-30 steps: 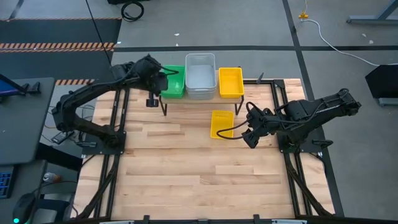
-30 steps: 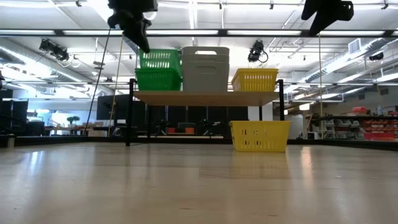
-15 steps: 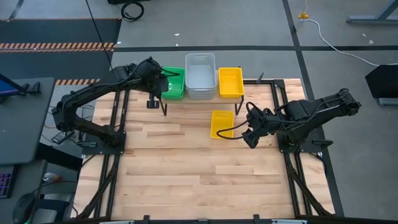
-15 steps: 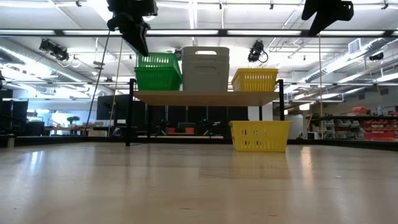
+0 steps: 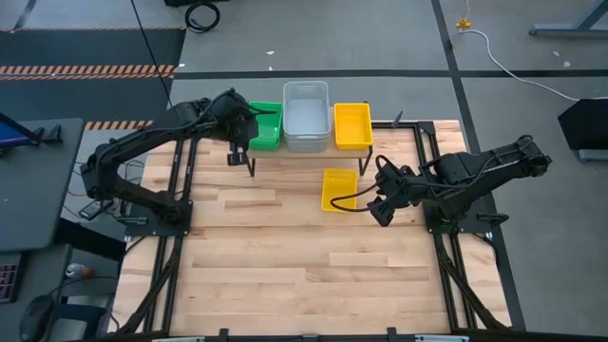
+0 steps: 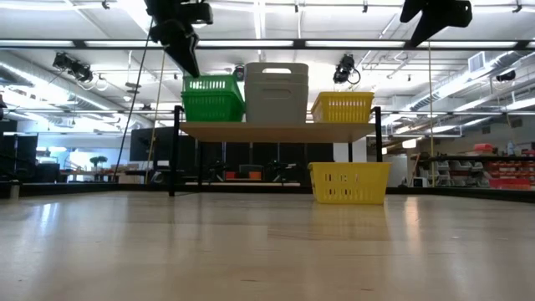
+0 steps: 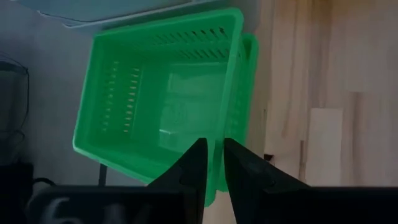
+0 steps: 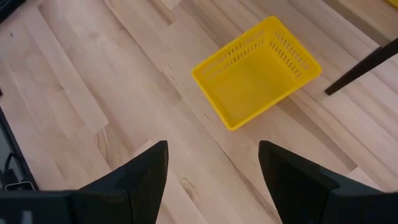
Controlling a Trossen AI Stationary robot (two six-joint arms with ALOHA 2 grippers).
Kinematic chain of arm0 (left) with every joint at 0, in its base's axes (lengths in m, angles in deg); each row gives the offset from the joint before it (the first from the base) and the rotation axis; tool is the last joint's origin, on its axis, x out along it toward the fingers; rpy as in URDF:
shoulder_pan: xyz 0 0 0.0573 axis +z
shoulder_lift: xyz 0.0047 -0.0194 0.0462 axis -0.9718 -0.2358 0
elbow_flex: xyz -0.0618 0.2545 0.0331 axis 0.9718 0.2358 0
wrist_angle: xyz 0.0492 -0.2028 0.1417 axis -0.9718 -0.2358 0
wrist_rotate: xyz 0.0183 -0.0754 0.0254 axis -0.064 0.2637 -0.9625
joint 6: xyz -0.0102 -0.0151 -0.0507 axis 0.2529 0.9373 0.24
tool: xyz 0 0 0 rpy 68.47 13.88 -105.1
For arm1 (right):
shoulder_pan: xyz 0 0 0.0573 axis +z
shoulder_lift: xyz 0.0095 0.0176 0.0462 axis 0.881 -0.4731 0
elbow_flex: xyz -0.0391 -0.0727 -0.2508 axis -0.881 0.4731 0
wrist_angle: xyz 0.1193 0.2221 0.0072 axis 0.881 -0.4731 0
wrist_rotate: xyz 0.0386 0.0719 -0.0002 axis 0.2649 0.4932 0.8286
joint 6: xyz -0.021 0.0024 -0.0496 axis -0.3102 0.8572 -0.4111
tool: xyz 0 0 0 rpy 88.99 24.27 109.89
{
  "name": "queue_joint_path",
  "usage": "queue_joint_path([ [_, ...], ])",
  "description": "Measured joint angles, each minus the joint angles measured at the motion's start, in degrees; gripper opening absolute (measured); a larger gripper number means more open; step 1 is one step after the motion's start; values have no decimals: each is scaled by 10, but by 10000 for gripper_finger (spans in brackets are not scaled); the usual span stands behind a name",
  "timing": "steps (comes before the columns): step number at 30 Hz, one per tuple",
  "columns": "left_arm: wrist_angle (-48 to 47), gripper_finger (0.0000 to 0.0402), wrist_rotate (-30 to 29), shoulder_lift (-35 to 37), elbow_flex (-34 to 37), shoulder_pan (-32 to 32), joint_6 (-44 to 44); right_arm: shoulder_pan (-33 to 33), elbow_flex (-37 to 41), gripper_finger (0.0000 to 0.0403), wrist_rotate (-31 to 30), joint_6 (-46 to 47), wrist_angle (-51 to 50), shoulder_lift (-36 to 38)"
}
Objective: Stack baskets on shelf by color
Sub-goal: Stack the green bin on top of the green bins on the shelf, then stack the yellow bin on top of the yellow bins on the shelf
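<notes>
Slatted wooden tabletop point(image 5: 285, 256) carries the shelf point(image 6: 276, 130). On the shelf, left gripper point(image 7: 211, 163) opens near the top green basket's point(image 7: 163, 102) rim. Below it, right gripper point(image 8: 214, 171) hangs spread above the loose yellow basket point(image 8: 255, 71).

The shelf point(image 6: 276, 130) holds a green basket point(image 6: 212, 99), then a grey basket point(image 6: 276, 92) in the middle, then a yellow basket point(image 6: 342, 107). Another yellow basket point(image 5: 338, 188) sits on the wooden table point(image 5: 285, 266), just beside the shelf.
</notes>
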Motion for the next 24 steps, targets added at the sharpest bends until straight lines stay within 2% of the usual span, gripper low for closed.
queue_joint_path([
  [7, -1, 67, -11, 3, -16, -21, 52, 0, 0, 256, -1, -9, 5, 0],
  [13, -2, 92, -14, 3, -17, -31, 85, 0, 0, 256, -3, -18, 6, 0],
  [16, -12, 106, -34, 4, -20, -37, 99, 0, 0, 256, -15, -21, 14, -3],
  [21, -40, 119, -50, 7, -67, -37, 116, -7, 0, 256, -19, -97, 54, -40],
  [24, -36, 119, -27, 20, -94, -36, 153, -20, 0, 256, 4, -153, 77, -78],
])
